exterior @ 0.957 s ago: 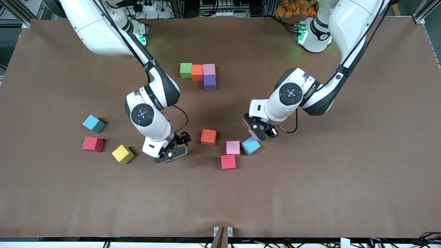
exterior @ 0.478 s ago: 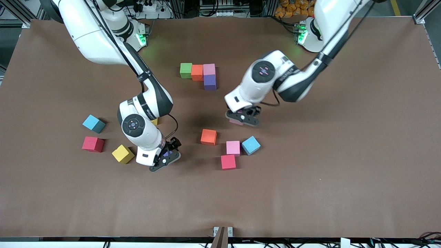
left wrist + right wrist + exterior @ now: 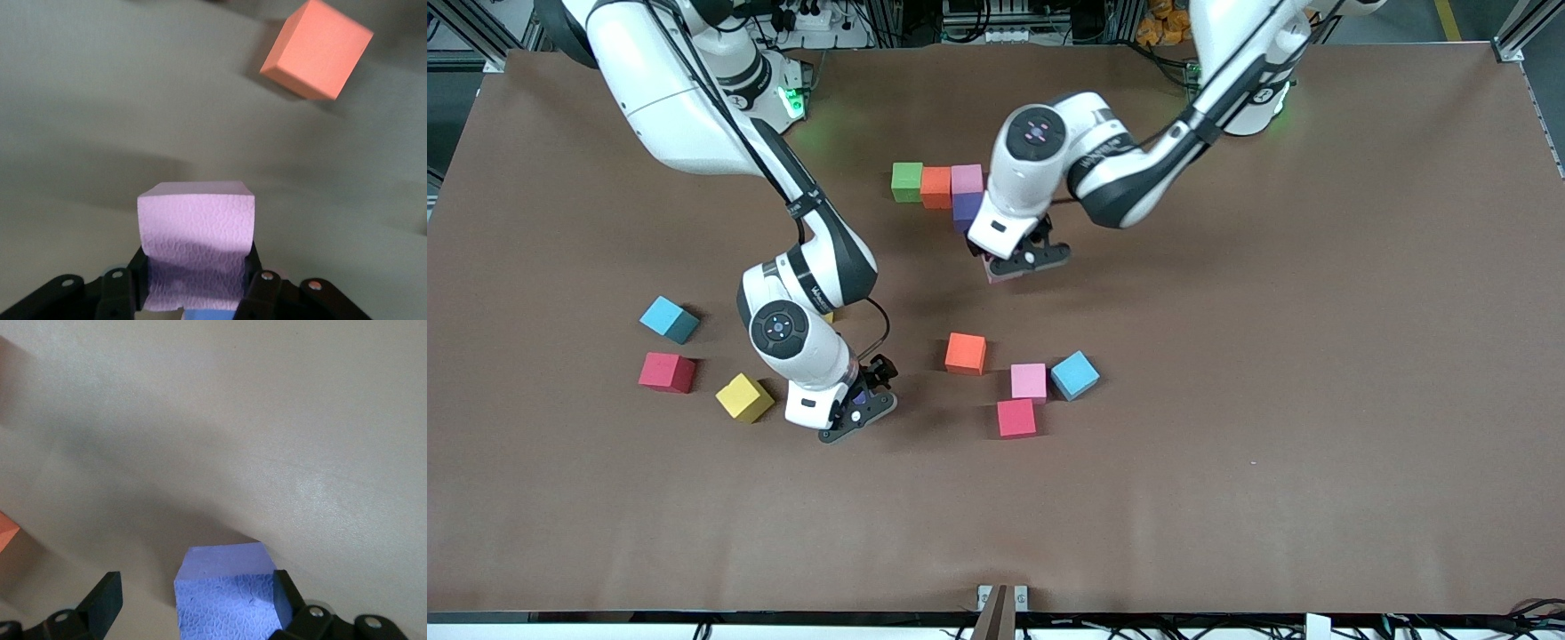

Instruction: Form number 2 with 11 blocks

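Over the brown tabletop (image 3: 1227,444): held pink block (image 3: 195,233) clamped in left gripper (image 3: 1021,258), above bare table just camera-side of the number 2's (image 3: 935,187) end purple block (image 3: 966,206); right gripper (image 3: 860,413) waiting low, spread around a loose purple block (image 3: 227,590).

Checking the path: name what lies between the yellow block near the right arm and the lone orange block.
In the front view, the right gripper stands between the yellow block and the orange block, with a purple block between its open fingers.
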Controlling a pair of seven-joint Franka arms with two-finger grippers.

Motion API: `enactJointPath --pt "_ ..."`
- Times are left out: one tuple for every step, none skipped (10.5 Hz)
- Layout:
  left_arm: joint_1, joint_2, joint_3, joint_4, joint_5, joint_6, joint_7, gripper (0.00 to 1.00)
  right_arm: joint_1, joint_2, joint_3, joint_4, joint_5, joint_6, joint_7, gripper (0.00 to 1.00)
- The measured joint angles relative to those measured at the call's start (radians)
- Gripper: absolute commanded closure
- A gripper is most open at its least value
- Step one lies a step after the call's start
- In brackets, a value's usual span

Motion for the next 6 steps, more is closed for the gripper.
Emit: enactJointPath --pt "-0.031 0.019 0.005 0.001 0.060 0.000 -0.081 1.00 -0.001 0.002 -0.005 -0.001 0.000 0.006 -0.003 0.00" --pt "-0.048 0.044 0.010 0.002 0.098 0.000 -0.116 1.00 -0.001 0.006 -0.009 -0.003 0.000 0.021 -0.006 0.00" --pt "-0.056 0.069 0.012 0.008 0.111 0.000 -0.118 1.00 -0.001 0.010 -0.012 -0.004 -0.001 0.032 -0.009 0.00" --pt "-0.060 0.091 0.013 0.020 0.116 0.000 -0.117 1.00 -0.002 0.010 -0.014 -0.005 -0.002 0.035 -0.010 0.00" --pt "-0.066 0.107 0.013 0.035 0.128 0.000 -0.110 1.00 -0.002 0.010 -0.016 -0.005 -0.002 0.036 -0.011 0.00" --pt "-0.070 0.118 0.013 0.047 0.151 0.000 -0.092 1.00 -0.002 0.011 -0.017 -0.005 -0.002 0.037 -0.011 0.00"
